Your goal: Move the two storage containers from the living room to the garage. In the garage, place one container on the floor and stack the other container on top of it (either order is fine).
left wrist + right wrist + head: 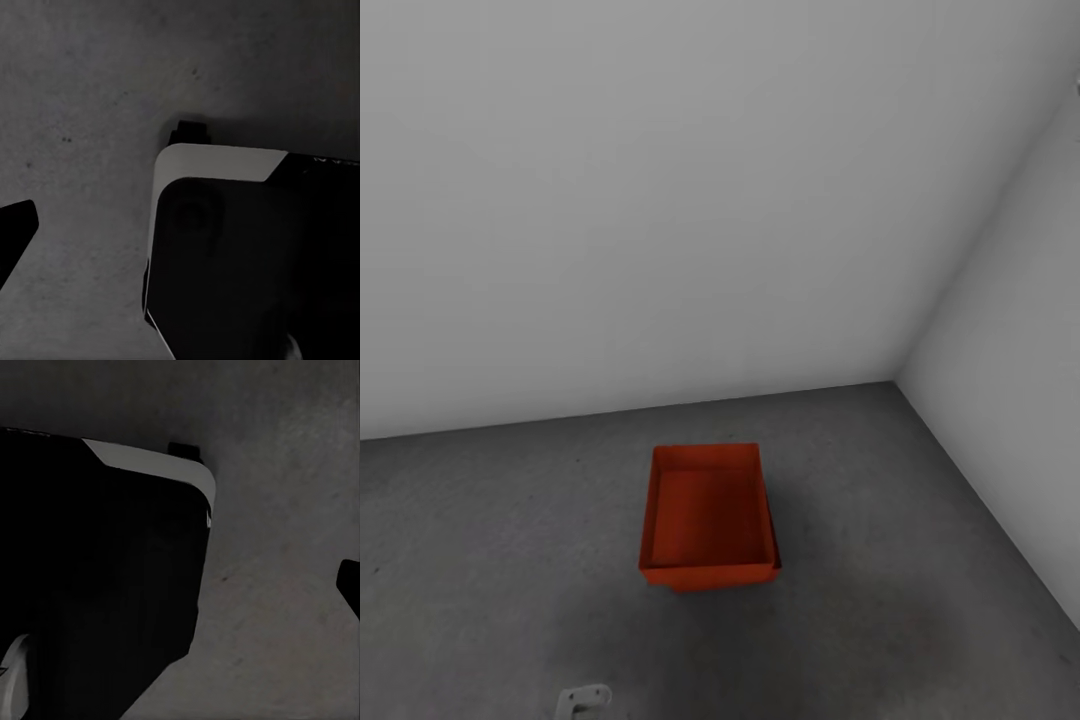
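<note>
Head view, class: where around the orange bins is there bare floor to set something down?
Bare grey floor lies left of the stacked storage containers, right towards the side wall, and behind, up to the back wall. Nowhere looks crowded.

Head view looks down into a corner; wrist views face floor [90, 90] closely.

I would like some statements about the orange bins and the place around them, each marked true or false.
1. The storage containers stand on grey concrete floor. True.
2. They lie on light wood planks. False: the surface is mottled grey concrete.
3. They stand near a corner of two pale walls. True.
4. A gripper holds the containers. False: nothing touches them.
5. The upper bin is full of objects. False: its inside is empty.
</note>
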Robot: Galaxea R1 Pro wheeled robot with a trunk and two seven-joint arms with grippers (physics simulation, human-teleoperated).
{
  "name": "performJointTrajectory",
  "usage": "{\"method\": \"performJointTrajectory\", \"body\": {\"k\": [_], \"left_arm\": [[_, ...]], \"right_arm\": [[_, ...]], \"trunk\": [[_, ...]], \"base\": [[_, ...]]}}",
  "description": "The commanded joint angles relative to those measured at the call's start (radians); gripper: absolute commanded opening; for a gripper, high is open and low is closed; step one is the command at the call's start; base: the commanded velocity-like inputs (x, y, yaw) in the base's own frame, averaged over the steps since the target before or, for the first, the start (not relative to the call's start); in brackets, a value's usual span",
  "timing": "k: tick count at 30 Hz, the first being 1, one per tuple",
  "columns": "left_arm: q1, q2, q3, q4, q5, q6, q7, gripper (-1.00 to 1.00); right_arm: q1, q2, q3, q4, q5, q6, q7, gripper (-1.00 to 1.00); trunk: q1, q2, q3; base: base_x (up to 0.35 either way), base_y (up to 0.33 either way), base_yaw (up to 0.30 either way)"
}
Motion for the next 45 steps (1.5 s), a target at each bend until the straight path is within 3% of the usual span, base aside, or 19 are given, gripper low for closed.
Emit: {"method": "performJointTrajectory", "body": {"k": [1, 8, 45], "left_arm": [[0.004, 0.002, 0.007, 0.0, 0.002, 0.0, -0.001, 1.0], [0.026, 0.007, 0.007, 0.0, 0.002, -0.01, -0.011, 1.0], [0.054, 0.005, 0.005, -0.001, -0.003, -0.015, -0.01, 1.0]], "right_arm": [[-0.001, 0.001, 0.008, 0.003, -0.015, -0.006, -0.002, 1.0], [0.001, -0.002, 0.008, 0.003, -0.058, -0.008, -0.006, 1.0], [0.023, 0.004, 0.009, 0.003, -0.061, -0.014, -0.002, 1.0]], "trunk": [[0.0, -0.001, 0.0], [0.0, -0.001, 0.008], [0.0, -0.001, 0.052]], "base": [[0.0, 0.0, -0.09], [0.0, 0.0, -0.131], [0.0, 0.0, -0.081]]}}
